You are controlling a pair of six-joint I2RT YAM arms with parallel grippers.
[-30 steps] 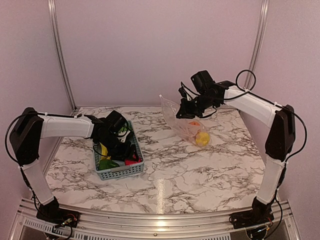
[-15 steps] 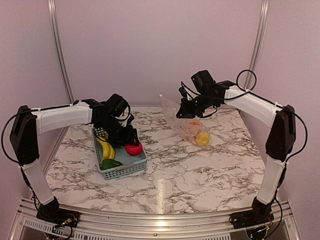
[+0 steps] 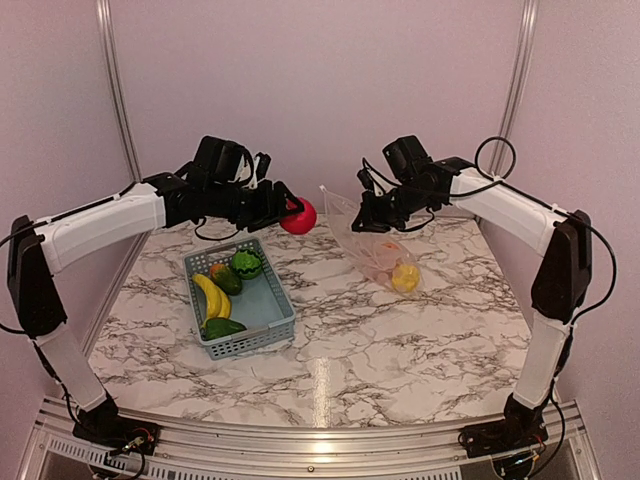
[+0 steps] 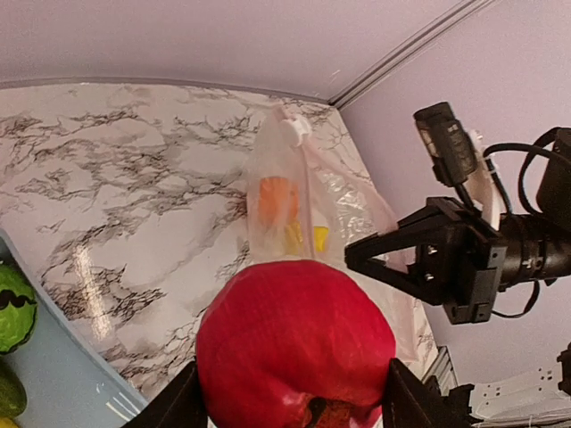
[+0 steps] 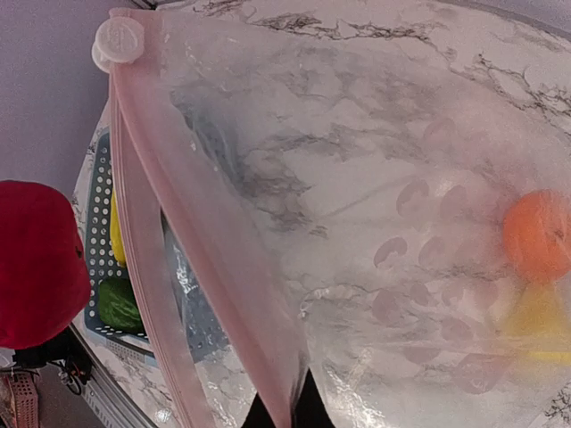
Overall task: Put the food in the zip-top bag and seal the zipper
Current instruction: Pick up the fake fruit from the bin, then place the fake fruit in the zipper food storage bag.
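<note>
One red piece (image 3: 298,216) had left the basket (image 3: 243,343), pinched in the left pincer (image 3: 291,213), and hung just beside the bag (image 3: 372,252), whose mouth the right pincer (image 3: 363,218) pinched up off the table (image 3: 400,340). Drop-in looked next.

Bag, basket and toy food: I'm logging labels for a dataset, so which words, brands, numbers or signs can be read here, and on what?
No readable text in any view.
The bag shows only faint oval marks, not letters.
Its round slider looks blank.
The basket and the red fruit carry no print.
</note>
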